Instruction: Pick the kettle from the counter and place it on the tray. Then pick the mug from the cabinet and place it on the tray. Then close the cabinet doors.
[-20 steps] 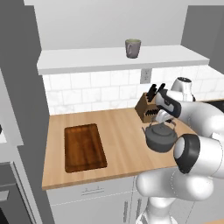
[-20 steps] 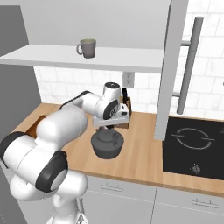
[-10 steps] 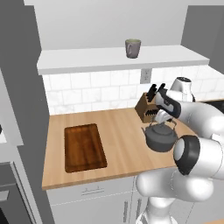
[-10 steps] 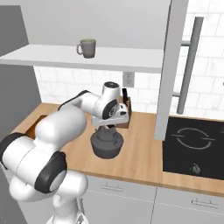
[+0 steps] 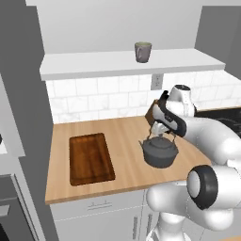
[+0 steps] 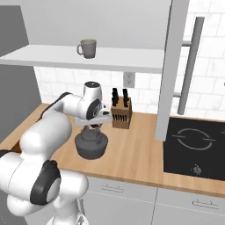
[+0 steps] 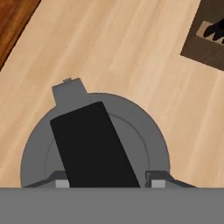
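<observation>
Hand view: the kettle [image 7: 94, 151] handle was pinched by the pincer [image 7: 107, 183] at frame bottom, its long axis running toward upper left.

kettle [image 5: 160, 151]: one
mug [image 5: 143, 51]: one
tray [image 5: 90, 158]: one
knife block [image 6: 121, 114]: one
hob [image 6: 195, 147]: one
wall socket [image 5: 157, 80]: one
gripper [image 5: 163, 131]: one
</observation>
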